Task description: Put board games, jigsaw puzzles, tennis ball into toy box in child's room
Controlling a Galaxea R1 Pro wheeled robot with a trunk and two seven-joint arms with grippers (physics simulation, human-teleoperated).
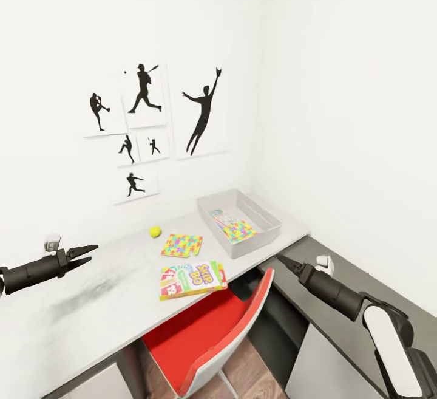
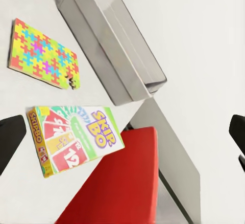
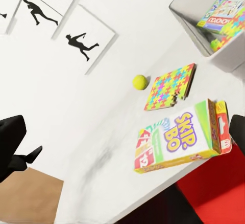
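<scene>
On the white table (image 1: 91,302) lies the white-and-green Skip-Bo board game (image 1: 192,279) (image 2: 74,139) (image 3: 176,142) at the front edge. Behind it rest a jigsaw puzzle (image 1: 182,245) (image 2: 43,52) (image 3: 169,87) and the tennis ball (image 1: 155,231) (image 3: 139,82). The grey toy box (image 1: 267,229) (image 2: 112,45) (image 3: 191,1) stands at the table's right end, with another puzzle (image 1: 241,230) (image 3: 230,32) and a board game (image 1: 223,217) (image 3: 224,12) inside. My left gripper (image 1: 82,253) (image 2: 122,137) hovers open over the table's left part. My right gripper (image 1: 285,261) (image 3: 125,142) hangs open right of the Skip-Bo box.
A red chair (image 1: 206,332) (image 2: 117,183) is tucked under the table just below the Skip-Bo box. A lower dark-grey-topped cabinet (image 1: 364,283) runs along the right wall. Black silhouette sports pictures (image 1: 145,119) hang on the wall behind.
</scene>
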